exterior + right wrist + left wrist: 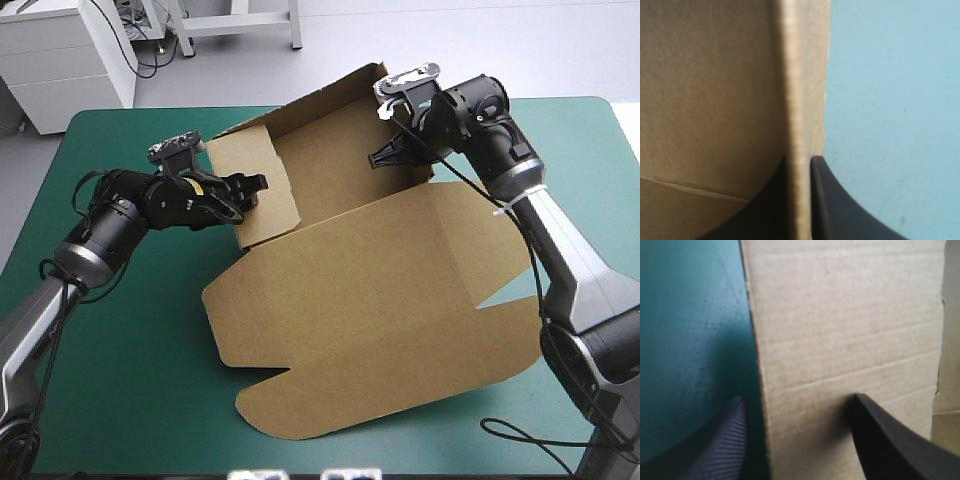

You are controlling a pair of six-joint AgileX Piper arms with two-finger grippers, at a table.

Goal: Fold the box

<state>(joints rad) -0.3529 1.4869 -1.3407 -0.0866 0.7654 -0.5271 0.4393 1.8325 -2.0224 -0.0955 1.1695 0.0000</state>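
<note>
I see the box (380, 300) mid-desk (130, 360), on the teal-green cover, with walls up toward 12 o'clock. Only close up: the right tool (800, 160) pinches its 1 o'clock wall, and the left tool (799, 400) stands apart around the 10 o'clock wall.

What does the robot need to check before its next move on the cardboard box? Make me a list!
1. Right gripper has hold of the box: ok. Its fingers are all but shut on a raised wall's edge.
2. Left gripper has hold of the left wall: not ok. Its fingers stand apart, one on each side of the board, and do not clamp it.
3. Walls raised: ok. They stand up at the box's far end.
4. Lid open and out of the way: ok. It lies spread toward the near edge of the teal-green cover.
5. Flaps tucked in: cannot tell.
</note>
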